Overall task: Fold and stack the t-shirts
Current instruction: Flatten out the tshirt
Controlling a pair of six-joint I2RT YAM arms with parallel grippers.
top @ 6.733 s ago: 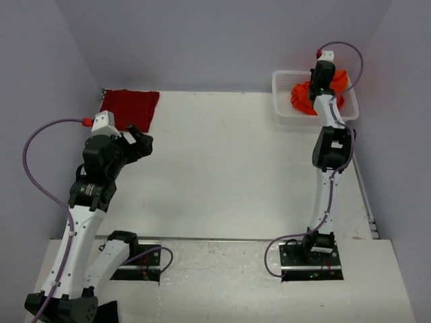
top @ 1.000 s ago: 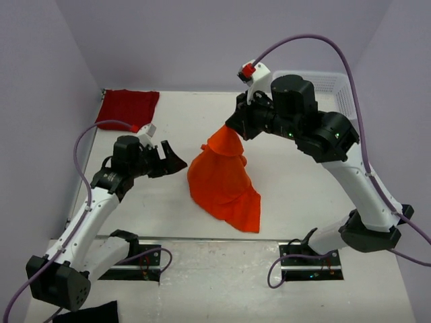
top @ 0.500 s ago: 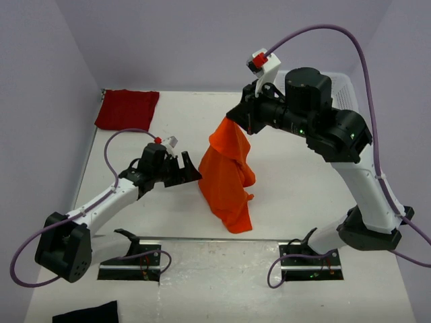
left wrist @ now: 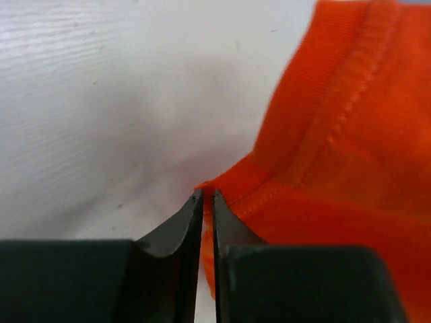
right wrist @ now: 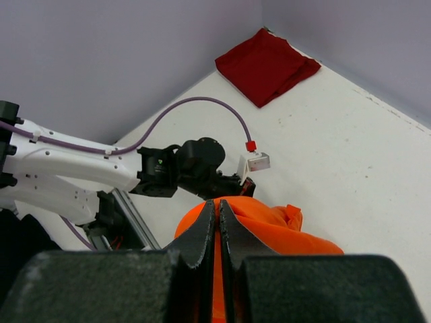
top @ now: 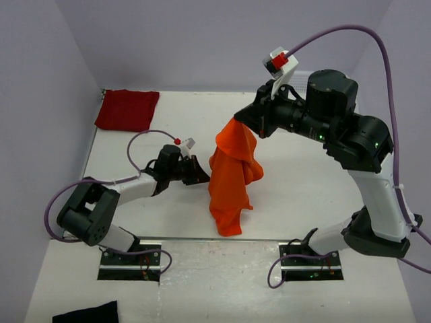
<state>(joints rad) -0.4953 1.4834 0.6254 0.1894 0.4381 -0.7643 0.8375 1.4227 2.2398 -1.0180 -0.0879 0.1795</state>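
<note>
The bright orange t-shirt hangs bunched above the middle of the table, its lower end touching the table near the front edge. My right gripper is shut on its top, with orange cloth pinched between the fingers. My left gripper reaches low across the table to the shirt's left side. Its jaws are shut on a hemmed corner of the orange cloth. The dark red t-shirt lies folded flat in the far left corner, also in the right wrist view.
A small black cloth lies on the near ledge at the bottom left. The left arm's purple cable loops above the table behind its wrist. Walls close the table on the left, back and right.
My left arm stretched further right to the shirt and its open jaws closed on the cloth's edge. My right arm lifted the orange t-shirt out of the basket and left to the middle of the table, so it now hangs.
</note>
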